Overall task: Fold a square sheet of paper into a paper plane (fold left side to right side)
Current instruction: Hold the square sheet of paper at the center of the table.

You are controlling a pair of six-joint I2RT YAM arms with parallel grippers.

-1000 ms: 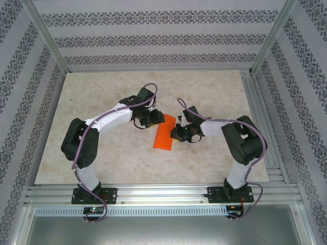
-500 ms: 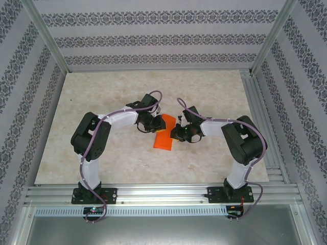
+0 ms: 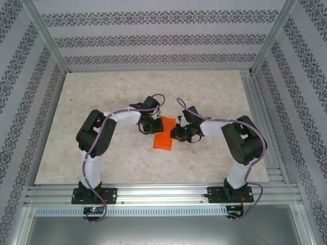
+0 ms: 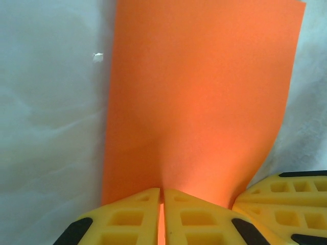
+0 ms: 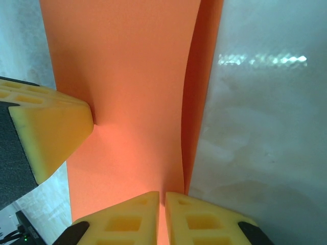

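**Position.** The orange paper (image 3: 164,133) lies at the middle of the tabletop (image 3: 92,97), between the two arms, folded to a narrow strip. In the right wrist view, one layer bows up along an edge.

**Claws.** The left claw (image 4: 162,217) is pinched together on one edge of the paper. The right claw (image 5: 163,217) is clamped on the paper from the opposite side. The two claws sit just beside each other.

**Caution.**
- Both claws grip one thin sheet, so opposing pulls are likely to tear or crumple it.
- An uneven lift may shift the layers and set the crease off-line.
- A sideways move at this spacing risks finger collision.

**Surroundings.** The tabletop is pale, marbled and smooth, so expect the paper to slide. Patterned wall panels (image 3: 163,41) enclose three sides. An aluminium rail frame (image 3: 163,194) runs along the near edge.
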